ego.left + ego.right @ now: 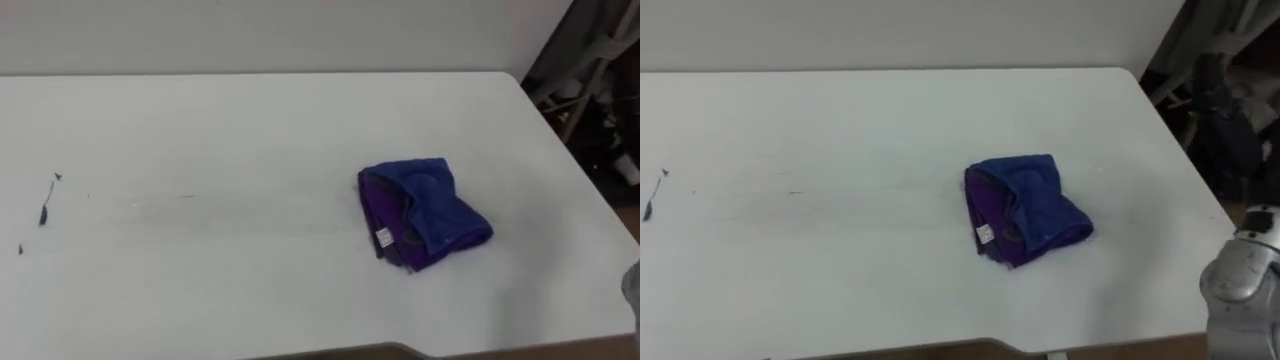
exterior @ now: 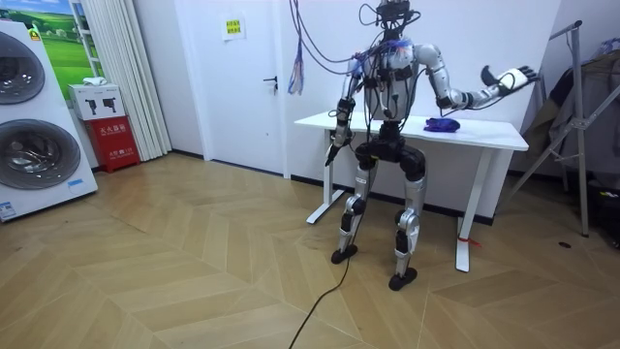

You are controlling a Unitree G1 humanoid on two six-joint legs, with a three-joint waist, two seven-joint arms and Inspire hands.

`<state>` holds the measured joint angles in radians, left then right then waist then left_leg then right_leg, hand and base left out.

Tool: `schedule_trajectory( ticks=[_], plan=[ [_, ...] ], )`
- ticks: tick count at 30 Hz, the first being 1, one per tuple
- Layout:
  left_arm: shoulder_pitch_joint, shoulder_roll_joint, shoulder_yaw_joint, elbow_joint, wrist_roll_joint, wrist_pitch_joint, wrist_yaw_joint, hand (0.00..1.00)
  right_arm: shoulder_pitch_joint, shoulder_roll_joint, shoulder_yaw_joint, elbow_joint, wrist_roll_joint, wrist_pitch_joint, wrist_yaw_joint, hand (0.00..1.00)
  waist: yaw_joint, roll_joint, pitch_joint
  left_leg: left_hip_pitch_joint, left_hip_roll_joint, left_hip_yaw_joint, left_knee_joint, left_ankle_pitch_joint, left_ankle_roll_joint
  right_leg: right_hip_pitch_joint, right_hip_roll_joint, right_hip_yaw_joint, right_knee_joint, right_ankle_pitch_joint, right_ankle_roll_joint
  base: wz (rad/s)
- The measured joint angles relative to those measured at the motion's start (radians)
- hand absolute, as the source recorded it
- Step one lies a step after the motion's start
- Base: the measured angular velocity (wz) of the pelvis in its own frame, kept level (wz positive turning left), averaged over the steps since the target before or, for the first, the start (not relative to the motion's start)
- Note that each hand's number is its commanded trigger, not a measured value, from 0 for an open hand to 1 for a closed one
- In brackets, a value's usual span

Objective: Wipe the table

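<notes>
White table (image 1: 200, 120) bears a crumpled blue cloth (image 1: 425, 212).

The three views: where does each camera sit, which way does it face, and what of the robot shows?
Left eye view: on the robot's head, looking down at the white table, the blue-purple cloth and dark marks; a bit of the right arm at the right edge.
Right eye view: beside it, same look down; more of that arm, lower right.
Room view: in the room behind the robot, facing the table; whole body, right hand raised open, left hand low.
Shared: table and cloth in all.
</notes>
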<state>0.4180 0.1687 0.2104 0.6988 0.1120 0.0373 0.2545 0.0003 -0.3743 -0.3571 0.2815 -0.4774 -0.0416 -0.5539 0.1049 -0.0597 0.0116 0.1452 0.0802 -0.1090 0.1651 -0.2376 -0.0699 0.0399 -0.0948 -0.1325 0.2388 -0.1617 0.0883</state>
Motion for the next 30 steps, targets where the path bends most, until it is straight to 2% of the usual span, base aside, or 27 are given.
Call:
schedule_trajectory(
  ticks=[1,3,4,8,11,15,17,20,25,27,29,30],
  plan=[
    [-0.001,0.000,0.008,0.006,0.000,0.000,-0.003,0.00,0.000,-0.006,-0.017,0.038,0.026,0.001,-0.012,0.00,0.000,-0.005,-0.0026,-0.001,0.000,0.005,-0.001,0.000,0.000,-0.005,0.001,0.006,0.002,0.000,0.000,-0.12],
    [0.009,0.000,0.017,0.010,-0.001,0.001,-0.007,0.00,0.000,-0.014,-0.026,0.082,0.076,0.002,-0.036,0.00,-0.016,-0.002,-0.0016,-0.002,0.000,0.012,-0.004,-0.001,0.001,-0.007,0.001,0.010,0.001,0.001,-0.001,-0.07],
    [0.010,0.000,0.028,0.012,-0.003,0.003,-0.009,0.00,0.001,-0.016,-0.038,0.122,0.115,0.000,-0.050,0.00,-0.032,-0.002,-0.0035,-0.003,0.000,0.012,-0.004,-0.002,0.002,-0.005,0.001,0.010,0.001,0.001,0.000,0.00],
    [0.017,0.000,0.049,0.019,-0.001,0.019,-0.010,0.00,0.016,-0.017,-0.110,0.228,0.232,0.042,-0.081,0.00,-0.055,-0.003,-0.0059,-0.003,0.000,0.015,-0.003,-0.002,0.003,-0.007,0.001,0.013,0.001,0.000,0.000,-0.01],
    [0.028,0.000,0.053,0.019,-0.004,0.029,-0.010,0.00,0.024,-0.020,-0.148,0.257,0.374,0.044,-0.141,0.00,-0.074,-0.007,-0.0059,0.004,0.000,0.034,-0.004,-0.002,0.004,-0.008,0.003,0.025,0.000,0.000,0.000,-0.11],
    [0.028,0.000,0.058,0.016,-0.004,0.029,-0.008,0.00,0.054,-0.021,-0.197,0.317,0.551,0.043,-0.208,0.00,-0.094,-0.007,-0.0103,0.005,0.001,0.041,-0.014,-0.005,0.007,-0.008,0.003,0.029,-0.002,0.000,0.001,-0.02],
    [0.031,0.000,0.073,0.016,-0.013,0.030,-0.008,0.00,0.082,-0.020,-0.232,0.394,0.659,0.042,-0.222,0.00,-0.106,-0.007,-0.0161,0.006,0.001,0.041,-0.015,-0.006,0.009,-0.003,0.003,0.029,-0.006,0.000,0.002,0.00],
    [0.032,-0.001,0.087,0.036,-0.022,0.029,-0.008,0.00,0.112,-0.015,-0.254,0.532,0.740,0.043,-0.223,0.00,-0.124,-0.009,-0.0194,0.008,0.001,0.041,-0.013,-0.007,0.010,-0.001,0.003,0.030,-0.005,0.000,0.002,0.00],
    [0.022,-0.004,0.088,0.075,-0.043,0.036,-0.010,0.00,0.188,0.031,-0.248,0.693,0.862,0.050,-0.184,0.00,-0.130,-0.002,-0.0180,0.007,0.001,0.041,-0.014,-0.013,0.011,-0.003,0.003,0.032,-0.004,-0.001,0.002,-0.01],
    [0.022,-0.007,0.082,0.081,-0.043,0.037,-0.013,0.00,0.210,0.058,-0.198,0.737,0.866,0.062,-0.140,0.00,-0.130,0.003,-0.0151,0.008,0.001,0.041,-0.012,-0.014,0.011,-0.003,0.003,0.033,-0.005,-0.001,0.002,-0.02],
    [0.014,-0.011,0.060,0.089,-0.042,0.037,-0.021,0.00,0.232,0.093,-0.068,0.774,0.805,0.067,-0.060,0.00,-0.126,0.006,-0.0138,0.006,0.001,0.042,-0.005,-0.014,0.011,-0.003,0.003,0.037,-0.004,0.000,0.003,-0.02],
    [0.015,-0.013,0.054,0.095,-0.042,0.036,-0.021,0.00,0.237,0.103,-0.037,0.774,0.775,0.067,-0.037,0.00,-0.125,0.007,-0.0138,0.005,0.000,0.042,-0.003,-0.014,0.011,-0.003,0.003,0.038,-0.004,0.001,0.003,0.00]
  ],
)
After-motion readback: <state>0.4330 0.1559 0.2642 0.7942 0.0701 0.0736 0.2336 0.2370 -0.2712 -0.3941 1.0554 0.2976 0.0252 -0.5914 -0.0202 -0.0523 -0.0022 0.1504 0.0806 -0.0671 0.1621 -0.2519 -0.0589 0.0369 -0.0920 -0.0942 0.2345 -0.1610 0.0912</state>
